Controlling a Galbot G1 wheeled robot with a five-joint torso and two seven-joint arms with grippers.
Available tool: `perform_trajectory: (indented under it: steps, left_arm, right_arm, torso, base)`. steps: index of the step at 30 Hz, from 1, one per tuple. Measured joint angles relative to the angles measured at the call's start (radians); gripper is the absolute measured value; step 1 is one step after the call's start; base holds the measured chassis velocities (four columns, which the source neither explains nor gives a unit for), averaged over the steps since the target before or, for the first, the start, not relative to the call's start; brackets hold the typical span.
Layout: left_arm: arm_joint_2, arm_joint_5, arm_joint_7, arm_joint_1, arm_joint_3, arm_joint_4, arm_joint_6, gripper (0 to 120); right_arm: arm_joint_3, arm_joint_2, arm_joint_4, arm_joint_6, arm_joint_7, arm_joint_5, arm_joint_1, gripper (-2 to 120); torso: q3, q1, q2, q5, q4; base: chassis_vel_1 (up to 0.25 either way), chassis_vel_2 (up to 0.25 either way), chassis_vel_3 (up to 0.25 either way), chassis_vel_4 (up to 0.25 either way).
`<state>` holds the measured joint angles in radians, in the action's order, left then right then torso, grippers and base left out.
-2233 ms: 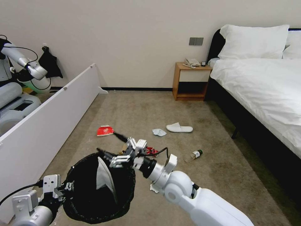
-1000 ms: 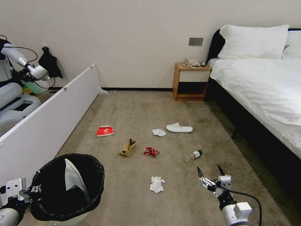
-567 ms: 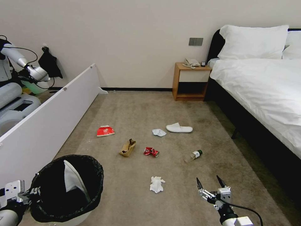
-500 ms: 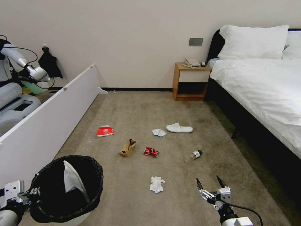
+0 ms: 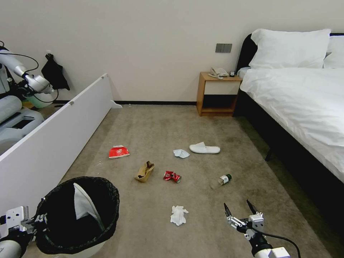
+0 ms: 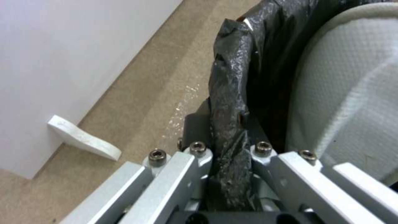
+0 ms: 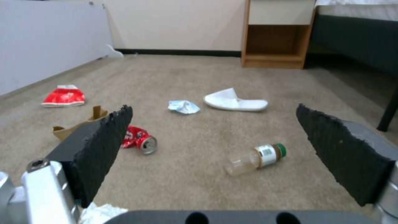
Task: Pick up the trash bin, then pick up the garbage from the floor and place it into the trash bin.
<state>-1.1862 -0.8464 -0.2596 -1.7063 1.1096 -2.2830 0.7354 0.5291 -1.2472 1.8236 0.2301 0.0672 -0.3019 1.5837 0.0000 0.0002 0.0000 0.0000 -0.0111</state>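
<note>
L gripper (image 5: 36, 219) fingers pinch trash bin (image 5: 77, 215) rim, slipper (image 5: 86, 208) inside; R gripper (image 5: 239, 212) fingers spread

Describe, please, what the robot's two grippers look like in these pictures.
The right gripper has silver linkages, a black cable and two black fingers with rough foam-like pads. The left gripper is silver metal with bare hex-socket screws, a white bracket and a thin black cable.
</note>
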Motion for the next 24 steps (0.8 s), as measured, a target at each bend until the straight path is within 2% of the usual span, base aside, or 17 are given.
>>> perform_trajectory:
  steps: [16, 21, 24]
  left_arm:
    - [-0.001, 0.0, -0.001, 0.0, -0.002, -0.004, 0.0, 4]
    - [-0.001, 0.0, -0.001, 0.003, -0.003, -0.005, 0.0, 4]
    - [-0.003, 0.0, -0.001, 0.003, -0.005, -0.006, 0.0, 4]
  right_arm:
    - [-0.001, -0.001, 0.003, 0.0, 0.004, -0.005, 0.002, 100]
    - [-0.001, 0.0, -0.005, 0.006, 0.009, 0.02, -0.001, 100]
    - [-0.011, 0.002, -0.024, 0.001, -0.007, 0.057, -0.013, 100]
  torso:
    - [0.0, 0.0, 0.0, 0.0, 0.0]
    - [0.0, 0.0, 0.0, -0.0001, -0.0004]
    - [0.0, 0.0, 0.0, 0.0, 0.0]
  base:
    - [-0.063, 0.065, 0.06, -0.066]
    - [-0.098, 0.059, 0.071, -0.072]
    - [-0.027, 0.017, 0.021, -0.013]
